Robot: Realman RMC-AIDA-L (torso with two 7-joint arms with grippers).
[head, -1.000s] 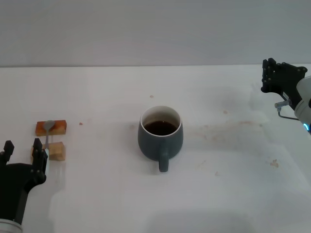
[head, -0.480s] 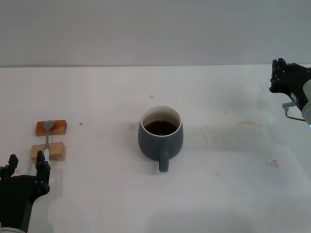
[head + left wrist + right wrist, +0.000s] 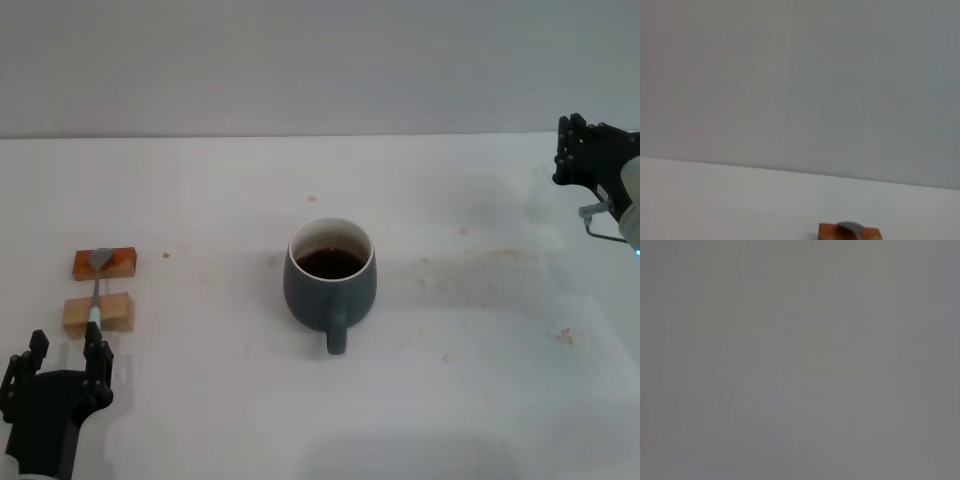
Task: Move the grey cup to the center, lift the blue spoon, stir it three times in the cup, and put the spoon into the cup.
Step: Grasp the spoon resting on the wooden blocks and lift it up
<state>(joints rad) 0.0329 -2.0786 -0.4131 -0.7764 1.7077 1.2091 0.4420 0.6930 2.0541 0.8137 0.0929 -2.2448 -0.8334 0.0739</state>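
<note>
Blue spoon (image 3: 96,288) bridging two wooden blocks (image 3: 100,312), handle end toward left tool (image 3: 66,362), open and empty, just short of it; right tool (image 3: 574,152) far off, grip indeterminate.

White table (image 3: 480,400) with faint brown stains, two small wooden blocks (image 3: 104,263) (image 3: 98,313) near its left edge, grey wall (image 3: 320,60) behind

Head looks down; left wrist faces wall (image 3: 790,75).

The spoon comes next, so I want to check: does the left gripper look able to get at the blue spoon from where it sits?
Probably yes. The left gripper, open, sits just short of the blue spoon, which lies across two wooden blocks, with nothing between them.
</note>
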